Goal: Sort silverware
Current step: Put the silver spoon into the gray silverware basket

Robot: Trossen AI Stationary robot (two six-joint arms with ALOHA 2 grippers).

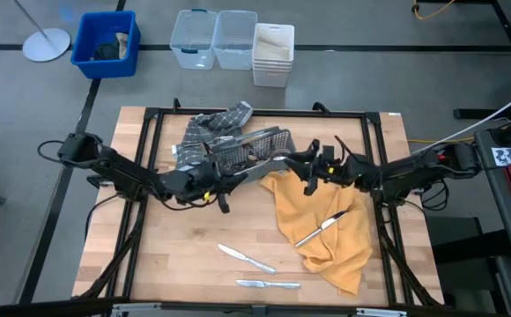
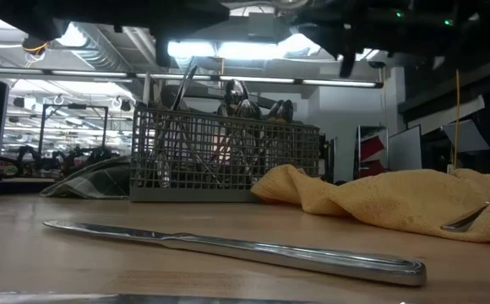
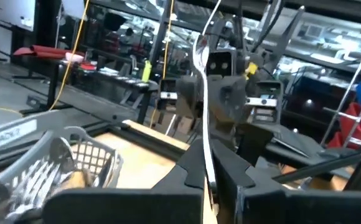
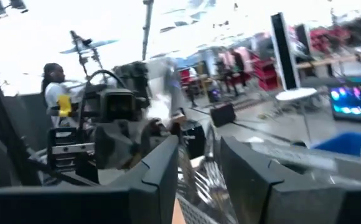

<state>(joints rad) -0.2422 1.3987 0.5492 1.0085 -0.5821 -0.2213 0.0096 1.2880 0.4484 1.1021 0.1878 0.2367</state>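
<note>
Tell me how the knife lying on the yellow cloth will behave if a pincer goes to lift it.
The knife looks slim, shiny metal, so probably stiff and slippery. It lies flat on the rumpled yellow cloth, which may sag or bunch under a grasp. Likely light; it probably won't roll far.

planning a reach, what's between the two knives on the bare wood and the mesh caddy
In the high view, only bare wood lies between the two knives and the mesh caddy; the left gripper hangs above that stretch.
</note>
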